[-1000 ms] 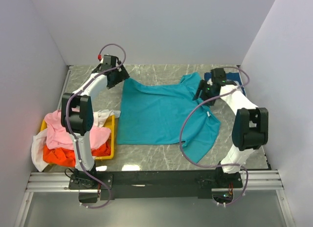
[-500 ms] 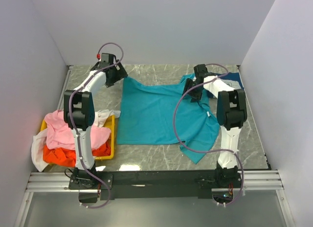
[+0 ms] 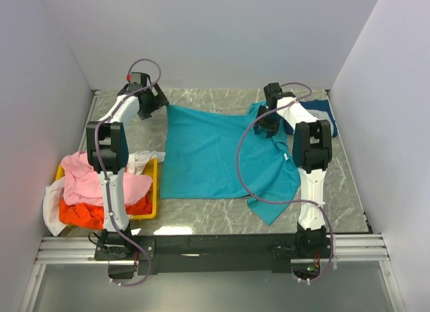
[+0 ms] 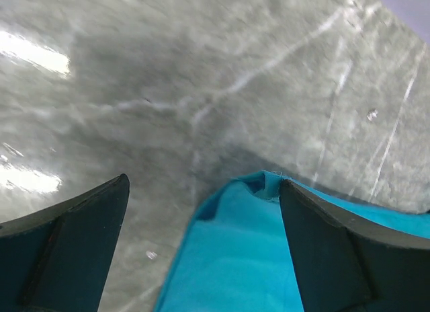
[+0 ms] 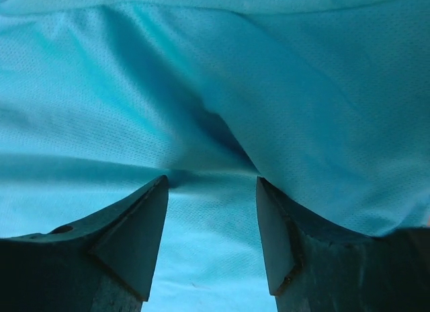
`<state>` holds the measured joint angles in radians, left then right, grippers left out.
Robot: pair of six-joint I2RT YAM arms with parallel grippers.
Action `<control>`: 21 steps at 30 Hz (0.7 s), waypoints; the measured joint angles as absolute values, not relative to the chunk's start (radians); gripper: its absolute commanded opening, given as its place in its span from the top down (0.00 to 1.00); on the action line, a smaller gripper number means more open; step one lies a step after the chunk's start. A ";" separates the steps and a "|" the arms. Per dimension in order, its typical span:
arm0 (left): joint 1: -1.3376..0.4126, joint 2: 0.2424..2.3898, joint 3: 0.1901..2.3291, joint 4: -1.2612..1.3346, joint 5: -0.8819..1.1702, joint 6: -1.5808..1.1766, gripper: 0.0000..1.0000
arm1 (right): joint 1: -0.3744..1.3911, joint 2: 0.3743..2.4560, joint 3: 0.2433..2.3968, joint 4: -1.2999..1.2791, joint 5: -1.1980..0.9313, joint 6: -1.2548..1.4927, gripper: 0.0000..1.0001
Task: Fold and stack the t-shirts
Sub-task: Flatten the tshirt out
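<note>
Here, grey marble table [image 3: 222,212], pale walls [image 3: 201,36], L end effector [image 4: 203,184], R end effector [image 5: 211,181] both apart

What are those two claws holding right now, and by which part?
The left gripper is open, with a corner of the teal t-shirt caught on the tip of one finger and pulled along. The right gripper straddles a fold of it; whether it pinches cannot be told.

Five t-shirts [image 3: 215,150], one yellow tray [image 3: 156,191], two arms [image 3: 111,150].
</note>
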<state>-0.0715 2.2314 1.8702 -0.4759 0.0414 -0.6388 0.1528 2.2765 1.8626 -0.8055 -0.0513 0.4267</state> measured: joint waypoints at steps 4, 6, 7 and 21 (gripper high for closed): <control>-0.034 2.268 1.909 -0.484 0.071 -0.635 0.01 | 0.155 2.300 1.908 -0.852 -0.037 0.429 0.44; -0.019 2.285 1.932 -0.489 0.086 -0.632 0.01 | 0.155 2.307 1.918 -0.870 -0.030 0.429 0.44; -0.014 2.291 1.940 -0.490 0.091 -0.630 0.01 | 0.155 2.309 1.924 -0.878 -0.026 0.429 0.44; 0.113 2.319 2.012 -0.491 0.150 -0.632 0.01 | 0.158 2.344 1.984 -0.954 0.010 0.438 0.44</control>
<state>0.1135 2.3188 2.0125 -0.4911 0.1501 -0.6319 0.1577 2.3444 1.9839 -0.9539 0.0101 0.4381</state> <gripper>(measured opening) 0.995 0.556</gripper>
